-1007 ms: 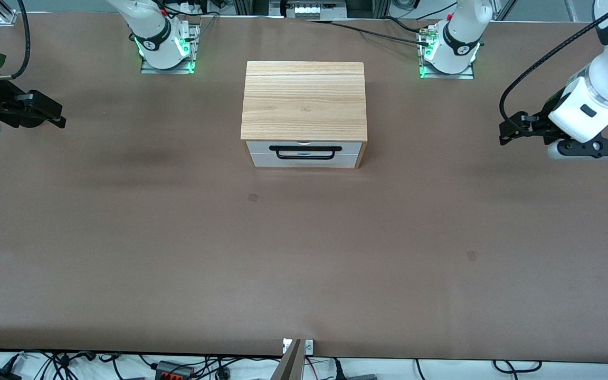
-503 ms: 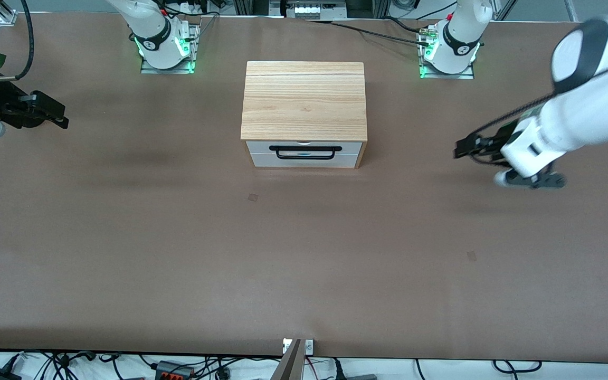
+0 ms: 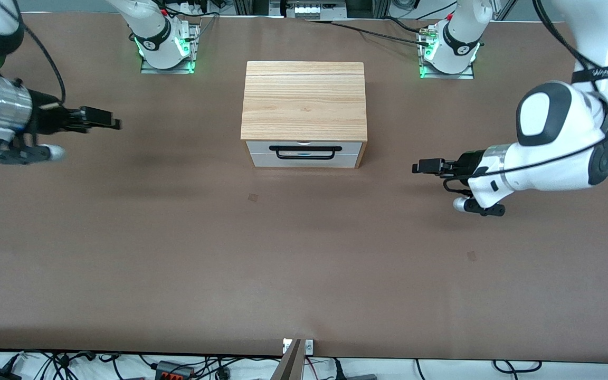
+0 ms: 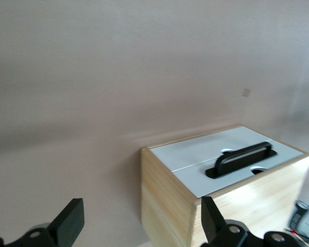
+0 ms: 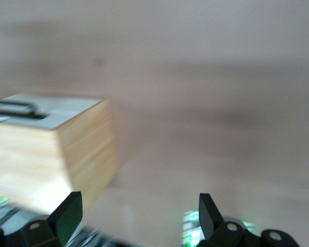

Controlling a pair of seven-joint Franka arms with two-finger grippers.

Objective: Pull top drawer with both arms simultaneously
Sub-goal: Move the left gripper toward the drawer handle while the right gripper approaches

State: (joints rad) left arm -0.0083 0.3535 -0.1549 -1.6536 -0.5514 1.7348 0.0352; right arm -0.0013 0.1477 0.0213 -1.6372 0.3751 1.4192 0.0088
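The top drawer (image 3: 350, 148) is shut in the light-wood box (image 3: 304, 100) at mid-table. Its white front carries a long black bar handle (image 3: 305, 152). My left gripper (image 3: 416, 167) is open and empty. It hangs over bare table toward the left arm's end and points at the box. In the left wrist view (image 4: 141, 226) the drawer front (image 4: 206, 180) and handle (image 4: 240, 158) lie ahead of its fingers. My right gripper (image 3: 117, 124) is open and empty over the table toward the right arm's end. In the right wrist view (image 5: 136, 213) the handle (image 5: 13, 108) shows blurred.
The two arm bases (image 3: 167, 53) (image 3: 447, 55) glow green on either side of the box, farther from the front camera than its front. Brown table (image 3: 304, 253) stretches wide in front of the drawer. Cables and a small bracket (image 3: 298, 345) lie along its nearest edge.
Both arms have swung in from the table's ends toward the box, the left one much more, and both grippers now point at it. The drawer has stayed shut.
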